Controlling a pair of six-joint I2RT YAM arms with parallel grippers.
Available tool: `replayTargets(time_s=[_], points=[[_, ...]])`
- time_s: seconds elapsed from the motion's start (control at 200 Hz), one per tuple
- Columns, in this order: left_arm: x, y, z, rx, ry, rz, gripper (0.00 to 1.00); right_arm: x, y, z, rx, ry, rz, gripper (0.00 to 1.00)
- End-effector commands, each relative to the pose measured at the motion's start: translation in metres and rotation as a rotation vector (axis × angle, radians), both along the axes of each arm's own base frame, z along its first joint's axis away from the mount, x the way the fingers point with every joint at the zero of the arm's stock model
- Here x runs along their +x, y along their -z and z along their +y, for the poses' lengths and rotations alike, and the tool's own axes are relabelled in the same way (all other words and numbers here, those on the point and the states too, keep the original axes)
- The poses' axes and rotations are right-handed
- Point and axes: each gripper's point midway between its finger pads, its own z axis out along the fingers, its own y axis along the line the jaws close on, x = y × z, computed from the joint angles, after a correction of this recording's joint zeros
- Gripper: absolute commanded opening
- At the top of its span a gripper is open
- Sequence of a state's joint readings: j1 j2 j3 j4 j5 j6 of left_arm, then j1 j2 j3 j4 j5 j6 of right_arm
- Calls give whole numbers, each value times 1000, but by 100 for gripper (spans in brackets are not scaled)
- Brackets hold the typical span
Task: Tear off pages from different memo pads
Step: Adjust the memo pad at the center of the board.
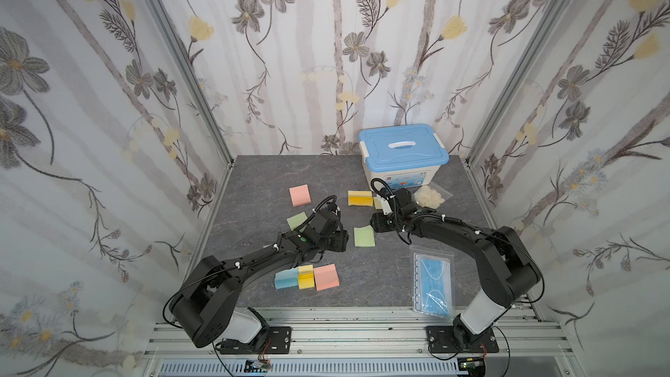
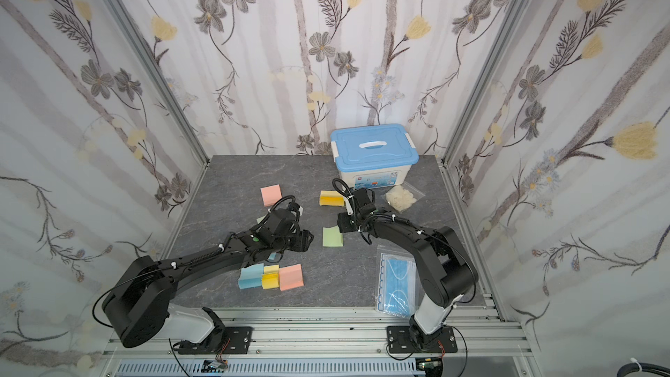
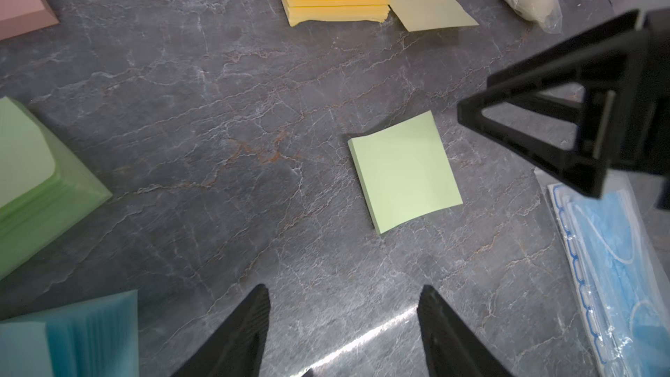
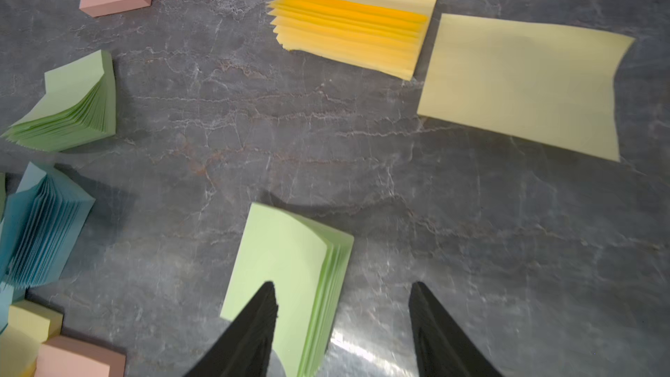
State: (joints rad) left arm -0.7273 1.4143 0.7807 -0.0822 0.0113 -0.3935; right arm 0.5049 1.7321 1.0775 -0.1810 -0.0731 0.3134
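The left pincer [image 3: 344, 295] is released, its jaws apart over the bare counter [image 3: 217, 121], and nothing is in it. The right pincer [image 4: 342, 288] also has its jaws apart and grasps nothing. It hangs over the green memo pad [image 4: 290, 270] with one finger above the pad; I cannot tell if it touches. This pad lies in the middle of the counter, between the two arms. One loose yellow page [image 4: 522, 85], a little curled, lies just beside the fanned yellow memo pad [image 4: 351, 30], near the blue-lidded box [image 1: 402, 150].

I think a page is very light, thin and limp, so it will bend and can tear crooked if it is pulled fast. The pad is light too and may slide or rise from the smooth counter. I would take the top sheet at its lifted free edge while the other pincer presses the pad down.
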Motion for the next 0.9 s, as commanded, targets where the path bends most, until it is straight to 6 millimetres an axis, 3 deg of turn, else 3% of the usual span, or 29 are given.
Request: replayTargets(time_s=[0.0,0.125,0.25,0.39,0.719,0.894], points=[[0,-4,5,-30,-18,-51,69,19,3,19,32,-38,0,60],[-2,-1,11,-42,-17,-93,70,31,16,32,32,-62,19,59],[0,-2,20,-50,-57,-145,73,26,28,36,15,-90,38,60],[0,-7,21,-60,-62,-159,74,10,37,43,27,-142,72,58],[0,-4,15,-73,-42,-144,78,-46,29,45,63,-142,122,60],[-6,1,-7,-117,61,-97,82,-61,23,41,74,-160,126,61]])
